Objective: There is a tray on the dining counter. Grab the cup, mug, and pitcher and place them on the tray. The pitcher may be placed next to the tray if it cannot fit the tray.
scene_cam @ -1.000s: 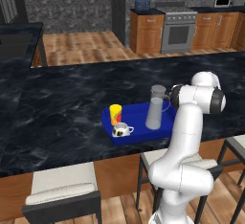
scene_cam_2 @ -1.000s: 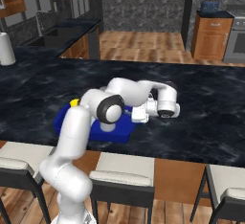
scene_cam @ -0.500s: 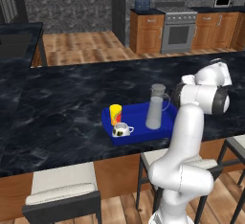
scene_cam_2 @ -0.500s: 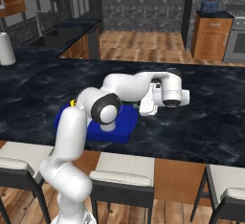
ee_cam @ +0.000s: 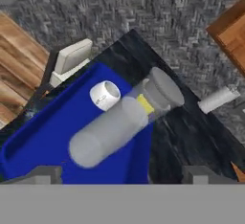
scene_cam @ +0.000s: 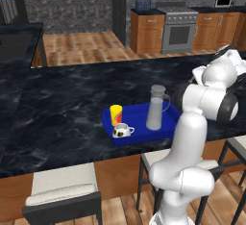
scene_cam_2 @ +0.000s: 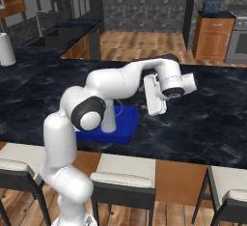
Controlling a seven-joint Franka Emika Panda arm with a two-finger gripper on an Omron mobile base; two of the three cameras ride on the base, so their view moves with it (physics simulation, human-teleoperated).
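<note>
A: Where does everything sit?

B: The pitcher (scene_cam: 156, 106) stands upright on the blue tray (scene_cam: 134, 137), toward its right end. The yellow cup (scene_cam: 116, 114) and the white mug (scene_cam: 122, 130) are at the left end, mug just in front of the cup. The tray lies on the dining counter (scene_cam: 62, 104), near its front edge.

A: And the gripper (scene_cam_2: 155, 96)?

B: Its fingers are spread wide with nothing between them. In the hand view both finger tips (ee_cam: 44, 174) stand apart at the bottom, the pitcher lying beyond them, not clasped.

A: What has changed over the last second?

B: The arm has swung up and to the right, away from the tray. A second ago the hand hung low, close beside the pitcher; now it is raised, well clear. The vessels have not shifted.

A: So what does that mean for the task?

B: Probably finished: all three vessels rest on the tray. The arm hides the cup and mug in the right base view, so I judge their footing from the left one alone.
</note>
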